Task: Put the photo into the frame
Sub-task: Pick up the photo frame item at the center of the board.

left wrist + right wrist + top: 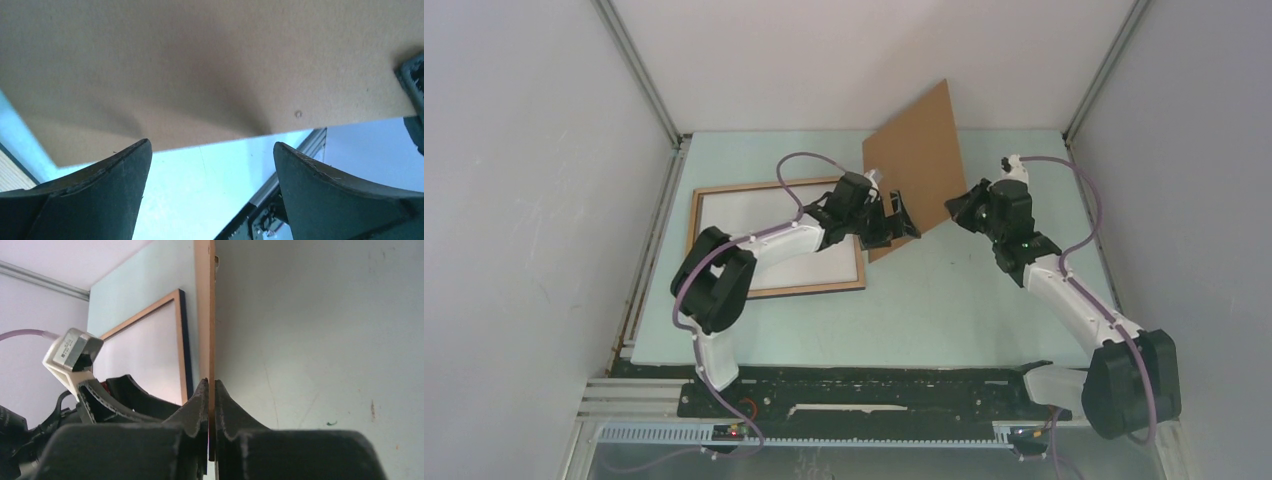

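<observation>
right end effector clenching edge of plain brown rectangular backing board, holding it tilted at upper centre. left end effector gaping wide beside board's lower edge. thin wood-brown rectangular frame lying flat centre left on tabletop, thin rectangular photo filling it, white back up.

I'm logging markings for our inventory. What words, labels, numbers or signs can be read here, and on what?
Nothing is legible.
Label on the grey block at the left arm's wrist: lines of print, too small and blurred to read.
Brown board, frame: no writing shows.
</observation>
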`<state>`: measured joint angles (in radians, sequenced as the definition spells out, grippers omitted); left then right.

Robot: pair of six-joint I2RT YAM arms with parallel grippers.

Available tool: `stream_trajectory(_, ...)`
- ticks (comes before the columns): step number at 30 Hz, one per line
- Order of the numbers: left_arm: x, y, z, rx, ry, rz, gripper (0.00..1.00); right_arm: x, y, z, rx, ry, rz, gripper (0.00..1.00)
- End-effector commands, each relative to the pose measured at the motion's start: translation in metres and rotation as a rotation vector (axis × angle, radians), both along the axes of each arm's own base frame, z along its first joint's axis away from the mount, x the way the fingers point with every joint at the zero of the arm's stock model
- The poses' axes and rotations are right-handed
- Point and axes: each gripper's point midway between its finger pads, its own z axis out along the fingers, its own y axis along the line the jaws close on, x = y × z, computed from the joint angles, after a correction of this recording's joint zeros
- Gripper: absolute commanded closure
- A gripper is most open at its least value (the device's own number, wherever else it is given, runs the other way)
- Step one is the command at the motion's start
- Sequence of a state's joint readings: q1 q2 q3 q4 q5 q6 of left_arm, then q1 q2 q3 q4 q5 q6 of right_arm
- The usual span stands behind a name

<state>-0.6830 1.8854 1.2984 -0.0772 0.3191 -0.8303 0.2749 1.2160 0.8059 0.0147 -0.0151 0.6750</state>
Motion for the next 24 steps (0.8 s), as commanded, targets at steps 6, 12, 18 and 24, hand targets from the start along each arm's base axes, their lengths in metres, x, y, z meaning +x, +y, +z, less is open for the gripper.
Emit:
stream_trajectory(6,-0.035,0.037,0.064,-0.091,-0.044,-0.007,0.0,0.002,-0.013,0.062,-0.143,-0.203,0.082,1.0)
stream_trajectory(12,-0.02,0.095,0.022,0.012,0.041,0.136,0.0,-0.025,-0.017,0.073,-0.143,-0.213,0.182,1.0)
stream_trajectory(18,-0.008,0.101,-0.015,0.149,0.129,0.169,0.0,-0.046,-0.025,0.077,-0.15,-0.205,0.216,1.0)
stream_trajectory(24,0.005,0.099,-0.037,0.204,0.151,0.22,0.0,-0.06,-0.035,0.076,-0.094,-0.205,0.217,1.0)
